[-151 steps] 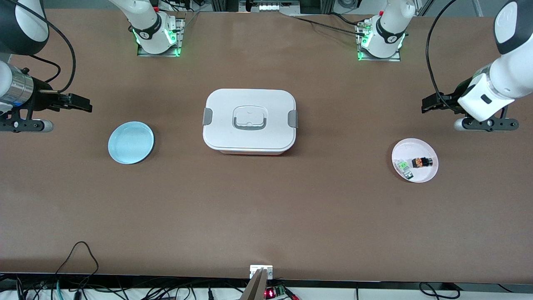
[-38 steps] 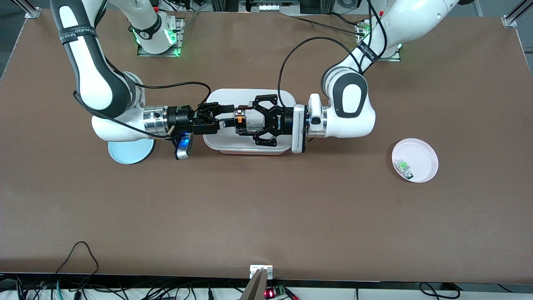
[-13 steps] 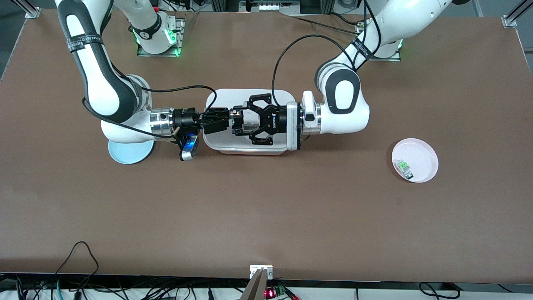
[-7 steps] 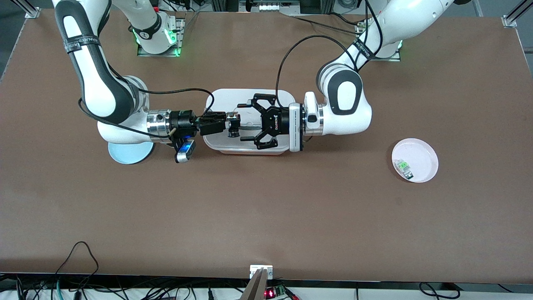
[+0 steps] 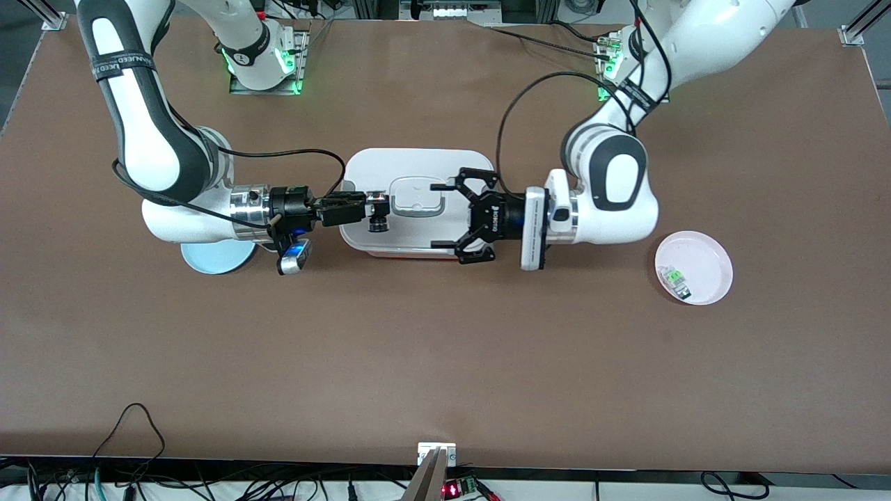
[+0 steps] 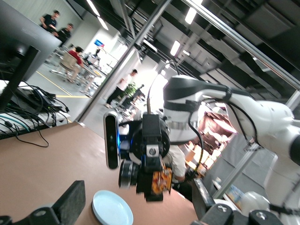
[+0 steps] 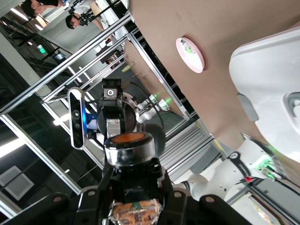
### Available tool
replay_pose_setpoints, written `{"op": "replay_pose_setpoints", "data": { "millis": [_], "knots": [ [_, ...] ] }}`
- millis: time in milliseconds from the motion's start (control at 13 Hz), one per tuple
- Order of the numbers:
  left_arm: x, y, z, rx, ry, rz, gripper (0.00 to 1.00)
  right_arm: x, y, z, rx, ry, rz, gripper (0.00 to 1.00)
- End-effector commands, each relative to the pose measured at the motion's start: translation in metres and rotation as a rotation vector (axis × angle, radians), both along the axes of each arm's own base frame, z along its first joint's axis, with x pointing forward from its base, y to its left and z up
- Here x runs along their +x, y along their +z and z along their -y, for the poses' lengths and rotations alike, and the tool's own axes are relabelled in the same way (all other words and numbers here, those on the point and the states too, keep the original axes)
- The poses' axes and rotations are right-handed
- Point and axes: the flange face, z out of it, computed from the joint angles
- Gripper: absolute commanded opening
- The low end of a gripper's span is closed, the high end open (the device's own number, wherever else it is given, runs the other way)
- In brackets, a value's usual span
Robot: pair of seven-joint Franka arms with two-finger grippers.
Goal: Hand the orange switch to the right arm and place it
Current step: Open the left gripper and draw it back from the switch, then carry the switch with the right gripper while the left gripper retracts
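Observation:
The orange switch [image 5: 379, 211], black with an orange part, is held in my right gripper [image 5: 372, 207], over the white lidded box [image 5: 418, 158] at its right-arm end. The right wrist view shows the switch [image 7: 133, 187] clamped between the slim black fingers [image 7: 166, 190]. My left gripper [image 5: 437, 216] is open and empty, clear of the switch, over the box's left-arm end. The left wrist view shows the switch [image 6: 158, 180] in the right gripper, a gap away from my own open left gripper [image 6: 137, 199].
A light blue plate [image 5: 209, 257] lies on the table partly under the right arm. A pink plate [image 5: 710, 254] toward the left arm's end holds a small green-and-clear component [image 5: 674, 280]. Cables run along the table edge nearest the front camera.
The left gripper has opened off the switch and drawn back toward the left arm's end. The right gripper keeps the switch and has shifted slightly toward the right arm's end.

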Motion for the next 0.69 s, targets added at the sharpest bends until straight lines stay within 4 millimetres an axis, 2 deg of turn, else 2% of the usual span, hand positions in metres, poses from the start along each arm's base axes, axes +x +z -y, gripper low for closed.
{"op": "replay_pose_setpoints", "data": {
  "millis": [0,77,230,384,614],
  "knots": [
    [0.004,0.013,-0.038,0.077,-0.126,-0.010,1.00,-0.003,0.020,0.002,-0.051,0.045,0.067,0.15],
    [0.012,0.022,-0.056,0.121,-0.172,-0.011,1.00,-0.003,0.027,0.004,-0.097,0.076,0.105,0.14],
    [0.015,0.027,-0.090,0.227,-0.302,-0.048,1.00,-0.007,0.040,0.011,-0.200,0.141,0.176,0.14],
    [0.008,0.023,-0.120,0.322,-0.409,-0.123,1.00,-0.014,0.051,0.019,-0.322,0.217,0.250,0.14],
    [-0.007,0.024,-0.150,0.544,-0.513,-0.261,1.00,-0.022,0.063,0.033,-0.507,0.322,0.346,0.14]
  ]
}}
